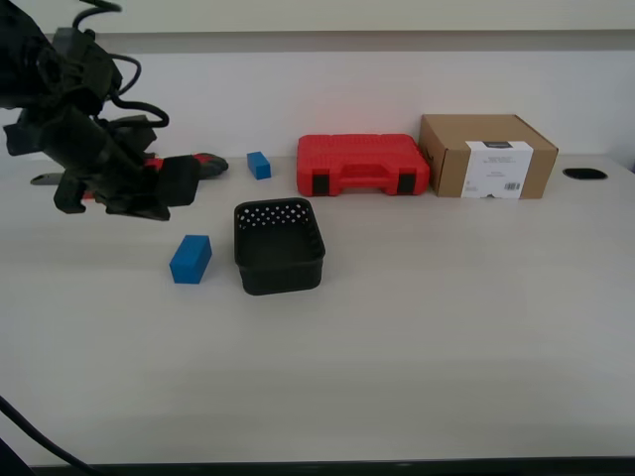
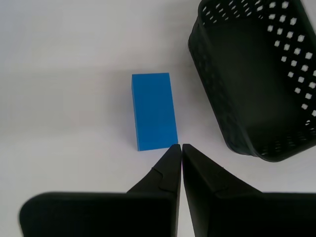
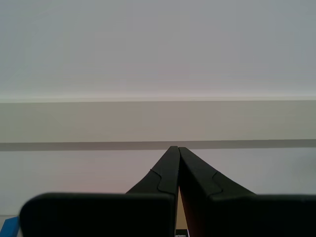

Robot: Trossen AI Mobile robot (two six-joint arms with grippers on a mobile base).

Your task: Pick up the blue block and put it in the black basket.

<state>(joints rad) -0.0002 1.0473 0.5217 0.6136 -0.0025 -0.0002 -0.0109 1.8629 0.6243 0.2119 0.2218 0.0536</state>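
The step in hand was judged to be the approach: nothing had yet been picked up. Nearest in the exterior view, the blue block (image 1: pixel 190 259) lay flat on the desk (image 1: pixel 446 337), just beside the black basket (image 1: pixel 279 247) on the exterior view's left, with a narrow strip of desk showing between them; the basket was empty. Above and behind the block, toward the exterior view's left, an arm carried my first end effector (image 1: pixel 159 203) clear of the desk surface. The first wrist view confirmed this was the first arm: my first end effector (image 2: pixel 177 146) had its fingers pressed together, tips meeting, holding nothing, and they pointed at the near short end of the block (image 2: pixel 153 110), with the basket (image 2: pixel 256 79) off to one side. The next move was judged to call for parting the fingers wider than the block's short side, lowering over it so they straddle its long faces, then closing. Farther back stood a second, smaller-looking blue block (image 1: pixel 259 165), a red tool case (image 1: pixel 362 165) and a cardboard box (image 1: pixel 486 156) along the wall. The second wrist view showed only my second end effector (image 3: pixel 175 148), likewise closed and empty, facing a blank wall; that arm could not be identified in the exterior view. The wrist view alone showed the block's alignment with the fingers; only the exterior view showed the height above the desk.
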